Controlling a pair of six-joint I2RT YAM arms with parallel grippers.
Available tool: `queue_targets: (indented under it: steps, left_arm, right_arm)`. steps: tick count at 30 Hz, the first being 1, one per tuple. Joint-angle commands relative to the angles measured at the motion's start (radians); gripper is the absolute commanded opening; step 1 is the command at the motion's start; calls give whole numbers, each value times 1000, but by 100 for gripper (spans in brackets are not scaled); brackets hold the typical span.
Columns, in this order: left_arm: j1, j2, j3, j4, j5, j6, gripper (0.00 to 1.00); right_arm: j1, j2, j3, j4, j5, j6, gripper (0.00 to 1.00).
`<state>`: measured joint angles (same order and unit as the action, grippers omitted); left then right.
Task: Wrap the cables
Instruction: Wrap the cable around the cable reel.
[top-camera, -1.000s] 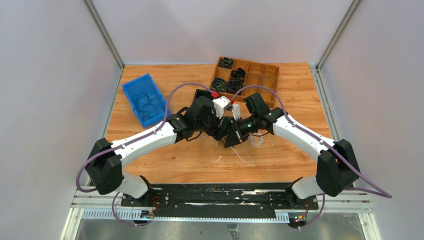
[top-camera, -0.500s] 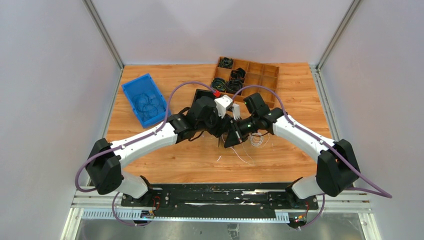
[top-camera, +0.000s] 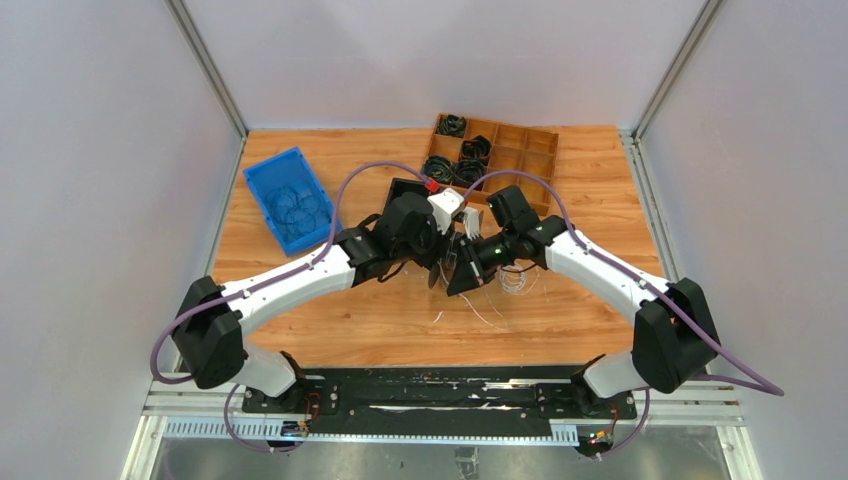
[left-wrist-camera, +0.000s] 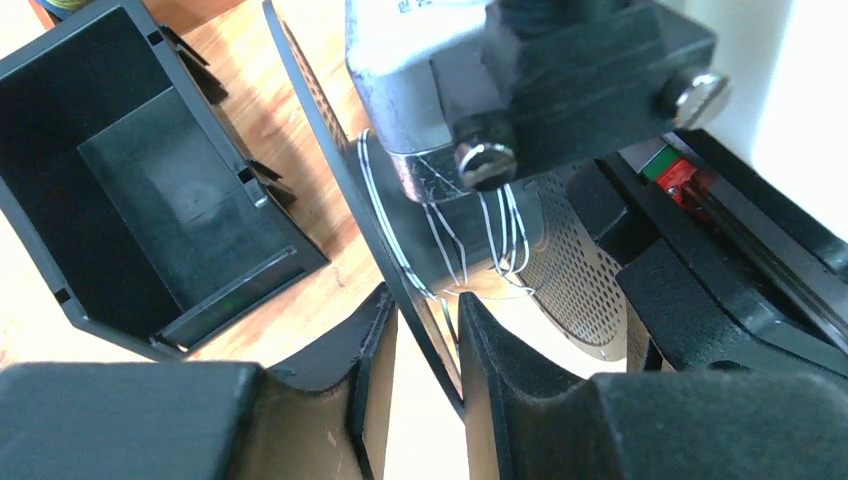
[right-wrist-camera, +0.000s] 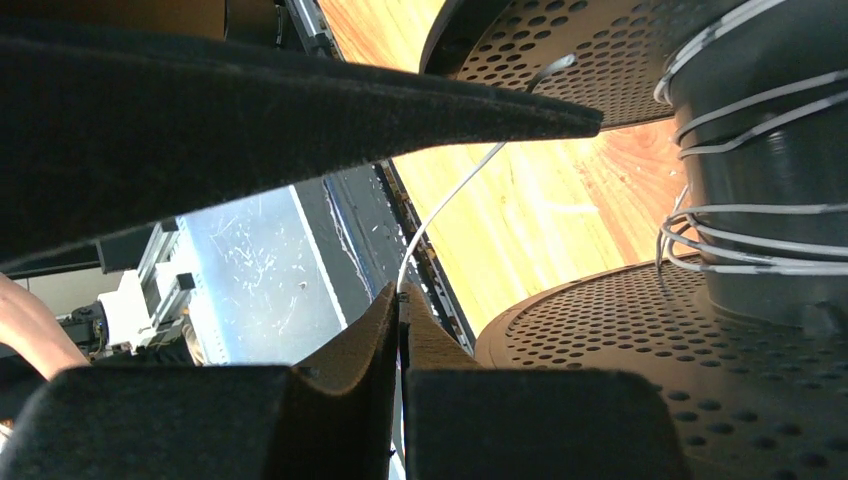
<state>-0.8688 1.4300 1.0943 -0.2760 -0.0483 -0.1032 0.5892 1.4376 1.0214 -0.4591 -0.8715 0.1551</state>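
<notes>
Well, the cable (left-wrist-camera: 505, 230) is thin white wire, and several turns of it sit round the hub of a black spool (right-wrist-camera: 640, 330) with perforated flanges. The spool sits between the two wrists, over the middle of the worktop (top-camera: 390, 325); what carries it I cannot make out. One strand runs from one flange into the right claw (right-wrist-camera: 400, 300), whose fingers are pressed together on it. More of the cable lies on the worktop under the right arm in a few loose loops, with a couple of stray ends nearer the front edge.

The left claw (left-wrist-camera: 425, 345) stands astride the rim of one flange. Its fingers are a little apart, with daylight showing on one side of the rim, so it is not clamped on anything. Just beside it a black box (left-wrist-camera: 150, 200) sits open-topped on the worktop. Farther off, a blue bin (top-camera: 262, 180) with dark coils stands to the left. A wooden tray (top-camera: 520, 140) of compartments sits at the back, some holding black and green bundles.
</notes>
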Motion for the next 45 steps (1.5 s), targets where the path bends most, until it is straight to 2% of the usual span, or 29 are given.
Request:
queue_targets:
  steps: [1, 6, 13, 16, 29, 33, 39, 45]
  left_arm:
    - [-22, 13, 34, 23, 4, 10, 30]
    - [-29, 21, 46, 10, -11, 7, 21]
    - [-32, 18, 48, 3, -39, -1, 3]
    - [-32, 17, 46, 3, -42, -5, 0]
    - [-32, 14, 42, 6, -23, -18, 37]
    - [-32, 20, 44, 7, -22, -18, 39]
    - [-32, 33, 51, 3, -33, -17, 38]
    - [-32, 34, 52, 9, -44, 13, 43]
  right_arm:
    - [16, 26, 4, -2, -12, 13, 1]
    - [16, 38, 17, -5, -11, 10, 1]
    - [12, 34, 24, -7, -5, 3, 1]
    - [7, 29, 22, -8, 11, 2, 1]
    - [1, 12, 37, -45, 109, 6, 1]
    - [1, 2, 33, -49, 133, 6, 1]
    - [0, 7, 15, -23, 75, 17, 0]
    - [0, 17, 11, -7, 42, 27, 1]
